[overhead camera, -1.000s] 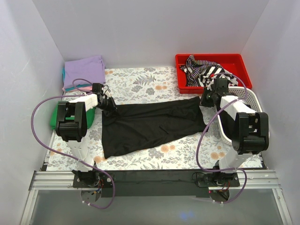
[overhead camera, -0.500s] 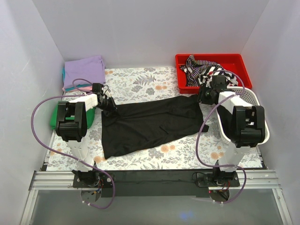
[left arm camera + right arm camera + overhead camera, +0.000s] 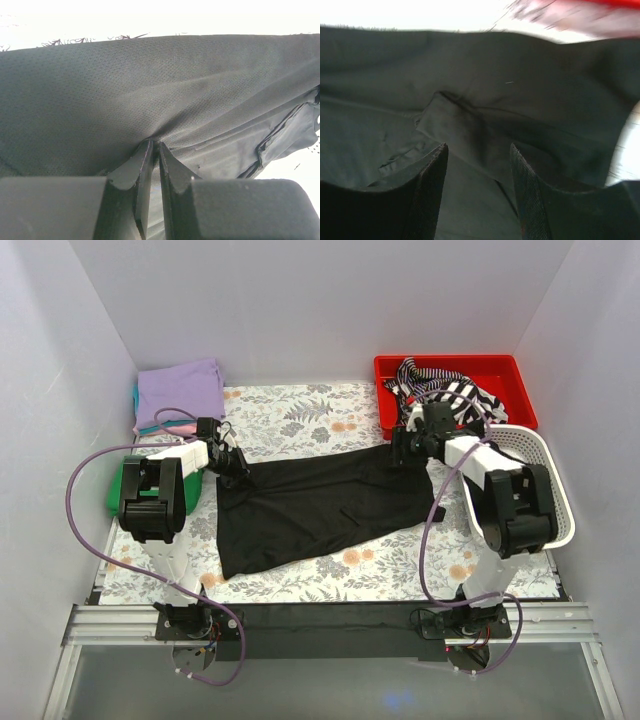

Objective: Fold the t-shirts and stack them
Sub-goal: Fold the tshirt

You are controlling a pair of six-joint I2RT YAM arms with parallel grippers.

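Note:
A black t-shirt (image 3: pixel 320 505) lies spread across the middle of the floral table. My left gripper (image 3: pixel 236 466) is shut on its upper left corner; in the left wrist view the fingers (image 3: pixel 145 165) pinch a fold of the black fabric (image 3: pixel 150 90). My right gripper (image 3: pixel 400 448) hovers over the shirt's upper right corner, open, with nothing between its fingers (image 3: pixel 432 175) and black cloth (image 3: pixel 470 115) below. A lavender t-shirt (image 3: pixel 180 390) tops a folded stack at the back left, with teal and pink edges beneath it.
A red tray (image 3: pixel 512 373) holding striped clothing stands at the back right. A white laundry basket (image 3: pixel 556 490) sits at the right edge, by the right arm. A green object (image 3: pixel 118 495) lies at the left edge under the left arm.
My right gripper has opened, let go of the shirt's right corner and moved left. The shirt's right edge has settled. The left gripper has not moved.

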